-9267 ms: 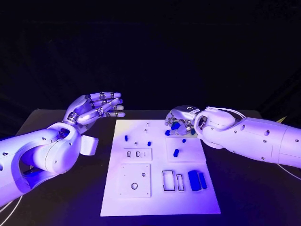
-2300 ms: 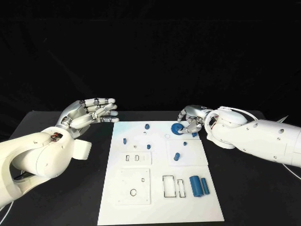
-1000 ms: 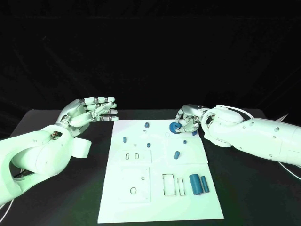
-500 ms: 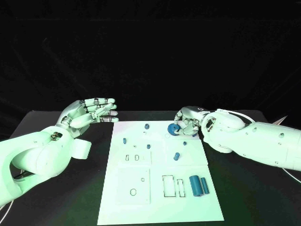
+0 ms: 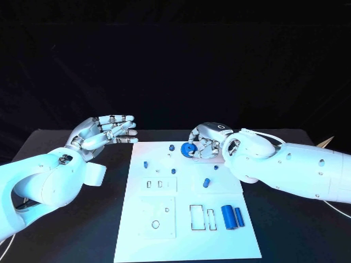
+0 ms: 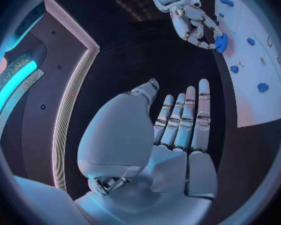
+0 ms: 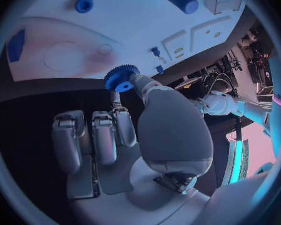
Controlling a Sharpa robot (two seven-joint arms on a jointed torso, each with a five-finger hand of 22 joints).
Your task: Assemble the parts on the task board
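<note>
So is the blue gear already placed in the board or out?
Out: the right hand pinches the blue gear above the task board.

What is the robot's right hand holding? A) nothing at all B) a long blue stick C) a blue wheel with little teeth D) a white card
C: the right hand pinches a blue toothed gear between its fingertips, above the far end of the white task board.
</note>
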